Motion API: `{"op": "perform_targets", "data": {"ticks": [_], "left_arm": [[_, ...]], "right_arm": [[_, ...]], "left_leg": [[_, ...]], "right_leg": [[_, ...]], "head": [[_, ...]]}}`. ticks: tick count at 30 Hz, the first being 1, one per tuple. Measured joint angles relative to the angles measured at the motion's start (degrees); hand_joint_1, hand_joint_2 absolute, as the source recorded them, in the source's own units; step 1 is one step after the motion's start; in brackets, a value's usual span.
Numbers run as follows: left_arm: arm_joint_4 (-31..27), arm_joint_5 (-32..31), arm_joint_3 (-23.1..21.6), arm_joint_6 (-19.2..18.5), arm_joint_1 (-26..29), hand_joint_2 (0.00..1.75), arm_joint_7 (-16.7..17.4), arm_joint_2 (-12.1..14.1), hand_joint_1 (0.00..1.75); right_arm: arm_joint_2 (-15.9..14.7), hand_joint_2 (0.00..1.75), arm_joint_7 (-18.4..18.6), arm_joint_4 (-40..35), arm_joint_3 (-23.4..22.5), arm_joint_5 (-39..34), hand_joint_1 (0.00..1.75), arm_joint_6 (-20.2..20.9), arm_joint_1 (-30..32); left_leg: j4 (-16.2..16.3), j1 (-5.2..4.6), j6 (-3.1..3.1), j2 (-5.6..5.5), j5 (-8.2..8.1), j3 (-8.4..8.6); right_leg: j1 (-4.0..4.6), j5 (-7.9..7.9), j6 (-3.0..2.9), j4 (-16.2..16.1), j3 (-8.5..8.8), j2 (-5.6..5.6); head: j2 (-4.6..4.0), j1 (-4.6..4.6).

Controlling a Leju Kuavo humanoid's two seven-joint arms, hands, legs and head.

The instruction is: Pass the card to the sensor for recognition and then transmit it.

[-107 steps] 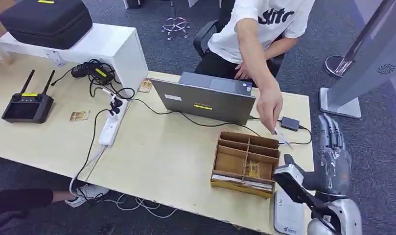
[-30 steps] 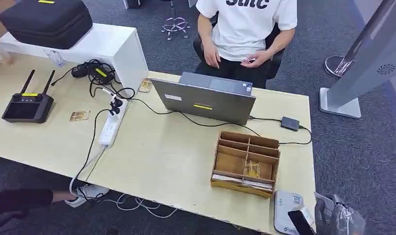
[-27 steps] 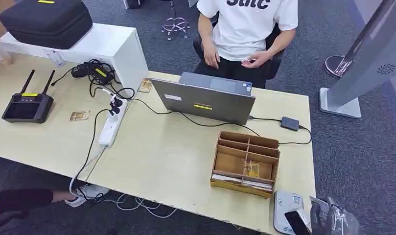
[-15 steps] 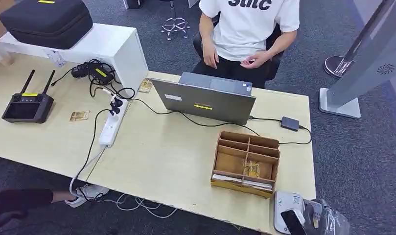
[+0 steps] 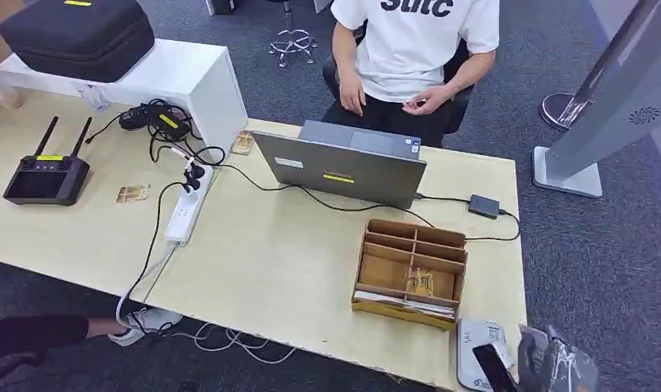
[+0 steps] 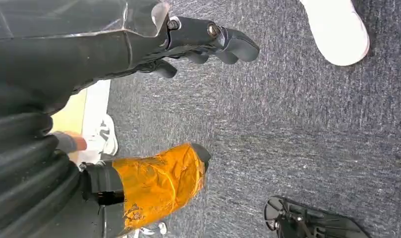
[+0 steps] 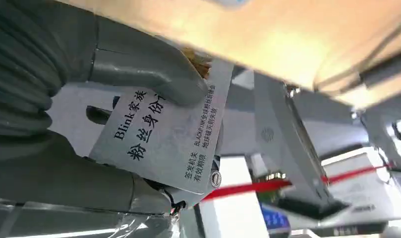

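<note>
**Card held at the reader by the right hand**

Right hand (image 5: 556, 366) at the near right corner of the tabletop (image 5: 278, 269), gripping the card (image 7: 163, 141) between thumb and fingers. Seen from the right wrist as a pale card printed with dark characters, the thumb (image 7: 139, 69) pressed on its upper part. From the head view, the dark flat camera on that wrist, just over the white sensor (image 5: 474, 347) lying at the tabletop's near edge; contact between card and sensor impossible to tell.

Left hand (image 6: 208, 44) hanging low over the grey carpet (image 6: 297, 129), fingers open, nothing in them.

Just beyond the sensor, a brown cardboard organizer (image 5: 411, 273) with compartments, one holding something small and yellowish. Behind it, a grey laptop (image 5: 343, 167) with its lid towards the robot, a small dark adapter (image 5: 483, 205) on a cable to its right. Farther left, a white power strip (image 5: 185, 214), a tangle of black cables (image 5: 159, 122), a black remote with two antennas (image 5: 46, 175). Black case (image 5: 75, 34) on a white stand. Person in a white shirt (image 5: 417, 41) seated beyond the laptop, hands in lap.
</note>
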Motion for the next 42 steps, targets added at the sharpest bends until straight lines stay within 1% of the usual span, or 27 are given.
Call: {"op": "perform_targets", "data": {"ticks": [4, 5, 7, 9, 11, 13, 14, 16, 18, 20, 21, 25, 30, 38, 39, 40, 41, 42], "left_arm": [[0.0, -1.0, 0.7, -0.1, 0.0, 1.75, 0.0, 0.0, 0.00], [0.0, -1.3, 0.7, -0.1, 0.0, 1.75, 0.0, 0.0, 0.00], [0.0, -2.0, 0.9, -0.2, 0.0, 1.75, 0.0, 0.1, 0.00], [0.0, -2.7, 1.1, -0.5, -0.1, 1.75, 0.0, 0.1, 0.00], [0.0, -3.5, 1.2, -0.7, -0.3, 1.75, 0.0, 0.1, 0.00], [0.0, -4.1, 1.2, -1.1, -0.4, 1.75, 0.0, 0.2, 0.00], [0.0, -4.6, 1.2, -1.2, -0.5, 1.75, -0.1, 0.2, 0.00], [0.0, -5.5, 1.2, -1.6, -0.6, 1.75, -0.2, 0.3, 0.00], [0.0, -6.4, 1.2, -2.0, -0.8, 1.75, -0.4, 0.5, 0.00], [0.0, -7.3, 1.2, -2.4, -1.2, 1.75, -0.6, 0.7, 0.00], [0.0, -7.7, 1.2, -2.4, -1.3, 1.75, -0.7, 0.8, 0.00], [0.0, -8.9, 1.2, -2.6, -1.5, 1.75, -0.9, 1.0, 0.00], [0.0, -9.9, 1.1, -3.0, -1.6, 1.75, -0.9, 1.3, 0.00], [0.0, -10.1, 1.1, -3.1, -1.6, 1.75, -0.9, 1.4, 0.00], [0.0, -10.4, 1.1, -3.1, -1.6, 1.75, -0.8, 1.5, 0.00], [0.0, -10.5, 1.1, -3.1, -1.6, 1.75, -0.8, 1.5, 0.00], [0.0, -10.6, 1.1, -3.1, -1.6, 1.75, -0.8, 1.5, 0.00], [0.0, -10.6, 1.1, -3.0, -1.6, 1.75, -0.8, 1.5, 0.00]], "right_arm": [[0.0, 1.75, 1.6, -9.1, 2.4, 3.3, 1.75, -2.7, 0.0], [0.0, 1.75, 2.4, -11.4, 3.4, 4.0, 1.75, -2.9, -0.1], [0.0, 1.75, 3.6, -16.7, 6.8, 4.7, 1.75, -2.3, -0.1], [-0.2, 1.75, 4.7, -20.7, 10.7, 6.7, 1.75, -1.0, -0.6], [-0.5, 1.75, 6.9, -23.6, 15.6, 8.7, 1.75, 0.9, -1.9], [-0.8, 1.75, 8.2, -24.6, 19.9, 7.9, 1.75, 3.8, -3.7], [-0.8, 1.75, 8.6, -24.7, 22.0, 6.6, 1.75, 6.2, -4.8], [-0.8, 1.75, 9.3, -24.2, 25.8, 3.7, 1.75, 11.1, -7.3], [-0.8, 1.75, 9.9, -22.0, 28.8, 1.4, 1.75, 14.5, -10.8], [-0.2, 1.75, 10.1, -18.5, 30.9, -1.3, 1.75, 17.0, -14.3], [0.1, 1.75, 10.3, -16.7, 31.5, -1.6, 1.75, 17.6, -16.0], [1.2, 1.75, 12.2, -10.8, 32.8, -1.1, 1.75, 18.5, -21.2], [2.8, 1.75, 14.6, -4.8, 32.9, 0.2, 1.75, 19.1, -26.6], [3.0, 1.75, 14.7, -4.2, 32.8, 0.2, 1.75, 19.2, -27.4], [3.6, 1.75, 15.0, -3.1, 32.7, 0.2, 1.75, 19.2, -28.6], [4.0, 1.75, 15.3, -2.3, 32.5, 0.0, 0.00, 19.5, -29.7], [4.7, 1.75, 15.2, -2.0, 32.2, -1.6, 0.00, 20.0, -30.4], [5.6, 1.75, 14.0, -2.7, 31.9, -4.6, 0.00, 20.5, -30.3]], "left_leg": [[0.0, 0.00, 0.00, 0.01, 0.00, 0.00], [0.0, 0.00, -0.01, 0.00, 0.01, 0.00], [0.0, 0.00, -0.02, 0.00, 0.01, 0.00], [0.0, 0.01, -0.02, 0.02, 0.02, 0.00], [0.0, 0.02, -0.02, 0.02, 0.04, 0.01], [0.0, 0.02, -0.01, 0.02, 0.06, 0.01], [0.0, 0.03, 0.00, 0.02, 0.09, 0.01], [0.0, 0.02, -0.02, 0.02, 0.13, -0.02], [0.0, 0.03, -0.03, 0.03, 0.14, 0.00], [0.0, 0.03, -0.05, 0.00, 0.20, -0.02], [0.0, 0.02, -0.05, 0.00, 0.21, -0.01], [0.0, 0.02, -0.05, 0.01, 0.21, -0.01], [0.0, 0.02, -0.06, 0.01, 0.21, -0.02], [0.0, 0.02, -0.06, 0.00, 0.21, -0.02], [0.0, 0.02, -0.06, 0.00, 0.20, -0.02], [0.0, 0.02, -0.06, 0.01, 0.20, -0.02], [0.0, 0.02, -0.06, 0.00, 0.20, -0.02], [0.0, 0.02, -0.06, 0.00, 0.20, -0.03]], "right_leg": [[-0.01, 0.00, 0.00, 0.0, -0.01, 0.00], [-0.01, 0.00, 0.00, 0.0, -0.01, 0.00], [0.00, 0.00, 0.00, 0.0, -0.01, 0.00], [0.01, 0.00, -0.01, 0.0, -0.01, 0.02], [0.01, 0.01, -0.01, 0.1, -0.01, 0.03], [0.02, 0.01, -0.01, 0.1, 0.00, 0.04], [0.02, 0.02, -0.02, 0.1, 0.00, 0.04], [0.02, 0.03, -0.03, 0.1, 0.00, 0.04], [0.02, 0.07, -0.05, 0.1, -0.01, 0.06], [0.02, 0.08, -0.04, 0.1, 0.00, 0.00], [0.02, 0.10, -0.06, 0.1, 0.00, 0.00], [0.02, 0.12, -0.05, 0.1, -0.01, 0.02], [0.02, 0.12, -0.05, 0.1, -0.02, 0.02], [0.02, 0.12, -0.05, 0.1, -0.03, 0.02], [0.02, 0.12, -0.05, 0.1, -0.04, 0.03], [0.02, 0.12, -0.05, 0.1, -0.04, 0.04], [0.02, 0.12, -0.05, 0.1, -0.05, 0.04], [0.02, 0.12, -0.05, 0.1, -0.07, 0.03]], "head": [[0.00, 0.00], [0.00, 0.00], [0.00, -0.02], [0.00, 0.00], [0.00, -0.02], [0.00, 0.00], [0.00, 0.00], [0.00, -0.02], [0.00, -0.02], [0.00, 0.00], [0.00, 0.00], [0.00, 0.00], [0.00, 0.02], [0.00, -0.02], [0.00, 0.00], [0.00, 0.00], [0.00, 0.00], [0.00, 0.00]]}}
